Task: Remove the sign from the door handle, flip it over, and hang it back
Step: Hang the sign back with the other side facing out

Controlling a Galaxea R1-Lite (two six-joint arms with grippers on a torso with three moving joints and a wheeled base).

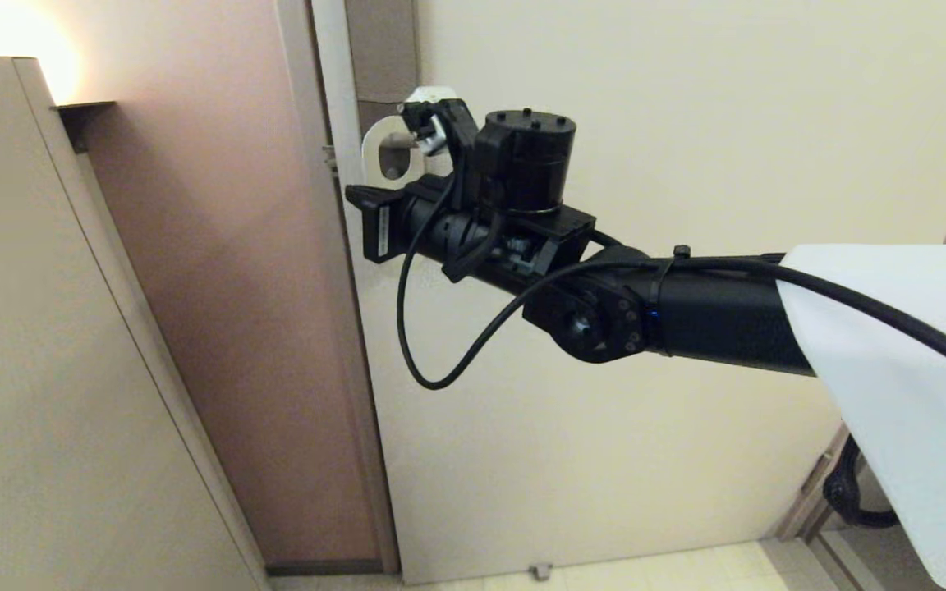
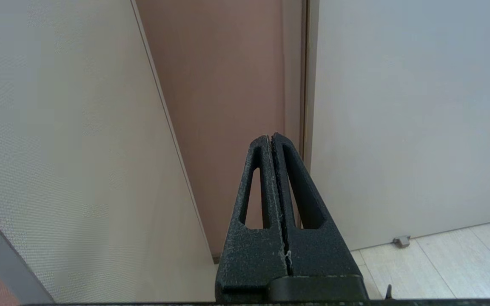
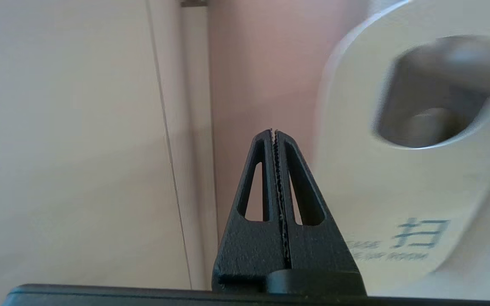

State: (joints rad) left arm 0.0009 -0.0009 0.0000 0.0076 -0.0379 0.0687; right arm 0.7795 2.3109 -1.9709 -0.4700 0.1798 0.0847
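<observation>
Sign (image 3: 402, 191) hangs white-side out on the door handle (image 3: 462, 63); right gripper (image 3: 275, 131), jaws pressed together, nears it; grasping next requires opening.

The sign (image 3: 398, 178), white side out, hangs on the handle (image 3: 462, 63), flat against the door (image 1: 686, 123). Open room lies beside its free edge, where the closed right end effector (image 3: 275, 132) points. Further that way, the door frame (image 1: 333, 123) and brown wall (image 1: 218, 246) close the gap.
</observation>
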